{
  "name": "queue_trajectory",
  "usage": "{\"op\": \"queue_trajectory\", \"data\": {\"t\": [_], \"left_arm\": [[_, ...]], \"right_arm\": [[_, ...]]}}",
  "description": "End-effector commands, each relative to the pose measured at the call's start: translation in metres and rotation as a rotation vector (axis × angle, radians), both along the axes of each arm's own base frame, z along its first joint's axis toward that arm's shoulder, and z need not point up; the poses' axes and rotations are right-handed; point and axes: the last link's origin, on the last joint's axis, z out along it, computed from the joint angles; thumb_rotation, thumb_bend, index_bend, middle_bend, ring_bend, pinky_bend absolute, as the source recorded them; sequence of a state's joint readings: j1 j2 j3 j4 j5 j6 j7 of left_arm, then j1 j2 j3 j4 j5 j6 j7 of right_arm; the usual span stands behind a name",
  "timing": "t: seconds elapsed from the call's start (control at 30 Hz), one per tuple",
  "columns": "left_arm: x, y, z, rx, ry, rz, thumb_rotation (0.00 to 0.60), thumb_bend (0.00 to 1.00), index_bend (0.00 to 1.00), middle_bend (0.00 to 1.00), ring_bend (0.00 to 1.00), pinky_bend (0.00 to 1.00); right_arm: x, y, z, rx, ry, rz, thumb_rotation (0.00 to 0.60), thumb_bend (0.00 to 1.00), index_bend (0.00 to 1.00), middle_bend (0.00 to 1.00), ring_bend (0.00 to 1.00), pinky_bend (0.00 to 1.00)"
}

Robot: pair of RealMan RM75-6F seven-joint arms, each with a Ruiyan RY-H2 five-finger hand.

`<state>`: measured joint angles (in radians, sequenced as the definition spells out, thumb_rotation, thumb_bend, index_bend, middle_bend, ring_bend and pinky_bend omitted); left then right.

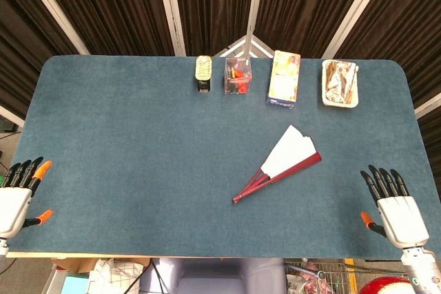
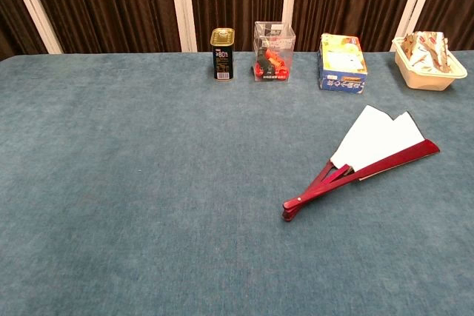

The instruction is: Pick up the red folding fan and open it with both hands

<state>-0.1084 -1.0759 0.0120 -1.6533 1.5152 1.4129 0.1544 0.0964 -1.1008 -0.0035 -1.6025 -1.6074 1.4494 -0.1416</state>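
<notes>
Blue felt-covered table (image 1: pixel 138 156).

Red folding fan (image 1: pixel 286 160): lies flat on the cloth, right of centre, partly spread, white leaf showing toward two o'clock, pivot end pointing toward seven o'clock. No hand touches it.

Left hand (image 1: pixel 17 197): at the table's near left corner, about eight o'clock from the fan and well apart from it; fingers straight and apart, holding nothing.

Right hand (image 1: pixel 394 208): at the near right corner, about four o'clock from the fan; fingers extended and spread, empty. Neither hand shows in the chest view.

Far edge, twelve o'clock side, left to right: small tin can (image 1: pixel 202 74), clear plastic box (image 1: pixel 238 76) with red contents, colourful carton (image 1: pixel 284 78), white tray (image 1: pixel 340 84) of packets.
</notes>
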Motion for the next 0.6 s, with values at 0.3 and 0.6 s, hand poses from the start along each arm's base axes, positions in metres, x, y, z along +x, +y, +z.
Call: {"op": "queue_trajectory", "data": {"t": [0.3, 0.6], "left_arm": [[-0.0002, 0.0004, 0.0011, 0.004, -0.007, 0.014, 0.600, 0.00, 0.00, 0.00, 0.00, 0.00], [-0.0028, 0.0012, 0.0020, 0.008, -0.012, 0.028, 0.600, 0.00, 0.00, 0.00, 0.00, 0.00]], "right_arm": [[0.0005, -0.0002, -0.0005, -0.006, -0.008, 0.005, 0.600, 0.31, 0.00, 0.00, 0.00, 0.00], [0.0078, -0.0008, -0.0070, 0.027, -0.055, 0.065, 0.600, 0.32, 0.00, 0.00, 0.00, 0.00]]}}
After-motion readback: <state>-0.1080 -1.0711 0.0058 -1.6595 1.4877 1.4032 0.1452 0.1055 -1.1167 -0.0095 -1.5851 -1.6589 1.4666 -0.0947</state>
